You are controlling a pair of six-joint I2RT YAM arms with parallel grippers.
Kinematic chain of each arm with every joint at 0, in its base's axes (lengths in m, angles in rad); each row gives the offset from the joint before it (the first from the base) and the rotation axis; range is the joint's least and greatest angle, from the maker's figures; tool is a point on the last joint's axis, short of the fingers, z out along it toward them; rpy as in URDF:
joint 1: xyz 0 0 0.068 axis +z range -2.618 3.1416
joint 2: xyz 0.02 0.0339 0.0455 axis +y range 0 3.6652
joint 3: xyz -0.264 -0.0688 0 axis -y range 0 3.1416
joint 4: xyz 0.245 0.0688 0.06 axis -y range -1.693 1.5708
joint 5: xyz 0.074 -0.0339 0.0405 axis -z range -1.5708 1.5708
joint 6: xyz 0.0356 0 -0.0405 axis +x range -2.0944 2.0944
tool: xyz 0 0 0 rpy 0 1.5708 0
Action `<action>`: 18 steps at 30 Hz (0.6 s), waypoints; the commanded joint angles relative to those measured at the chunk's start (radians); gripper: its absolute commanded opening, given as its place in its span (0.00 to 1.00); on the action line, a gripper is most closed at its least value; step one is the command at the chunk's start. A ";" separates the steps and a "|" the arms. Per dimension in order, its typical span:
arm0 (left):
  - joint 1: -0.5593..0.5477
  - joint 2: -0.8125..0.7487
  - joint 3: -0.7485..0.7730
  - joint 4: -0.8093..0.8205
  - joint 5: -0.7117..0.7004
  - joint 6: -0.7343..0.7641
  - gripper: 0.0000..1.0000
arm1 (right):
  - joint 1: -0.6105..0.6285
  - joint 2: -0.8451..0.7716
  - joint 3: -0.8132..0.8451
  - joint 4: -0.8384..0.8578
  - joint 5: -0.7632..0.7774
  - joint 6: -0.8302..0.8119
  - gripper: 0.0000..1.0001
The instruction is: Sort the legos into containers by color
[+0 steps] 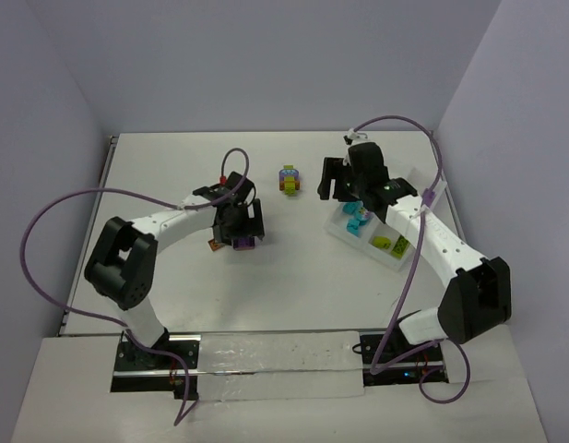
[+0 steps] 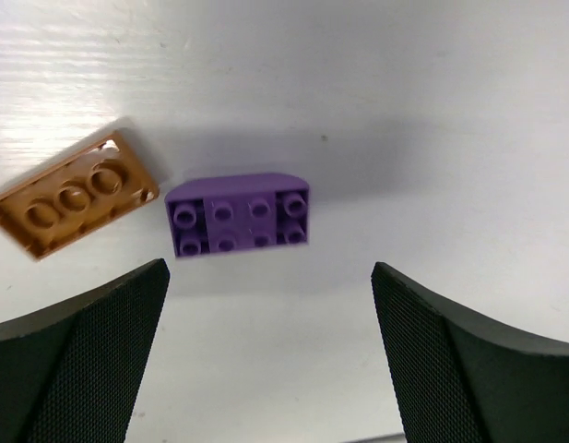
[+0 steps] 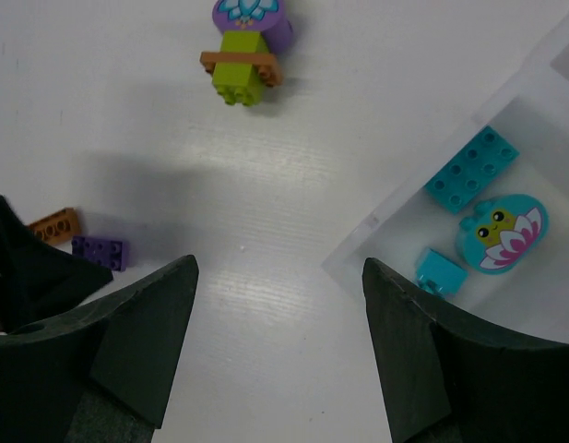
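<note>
Purple brick [image 2: 238, 214] lies studs-up on the white table [image 2: 404, 111], just ahead of the left gripper [image 2: 270, 268]. It sits centred on those spread, empty jaws, long axis running finger to finger. Orange plate [image 2: 74, 192] sits skewed just beside it. Right gripper [image 3: 279, 277] gapes empty too, tray [image 3: 385, 217] ahead of one finger. Pale lilac walls [image 1: 266, 55] all round.

Open table [image 2: 404, 111] lies round the purple brick [image 2: 238, 217], save the orange plate [image 2: 72, 194] (askew) beside one corner.

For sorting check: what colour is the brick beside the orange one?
Purple brick, clearest in left wrist view.
</note>
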 commanded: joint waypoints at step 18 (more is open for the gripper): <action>0.396 -0.420 0.010 -0.192 -0.154 -0.065 0.98 | 0.529 0.401 0.227 0.018 0.182 0.318 0.98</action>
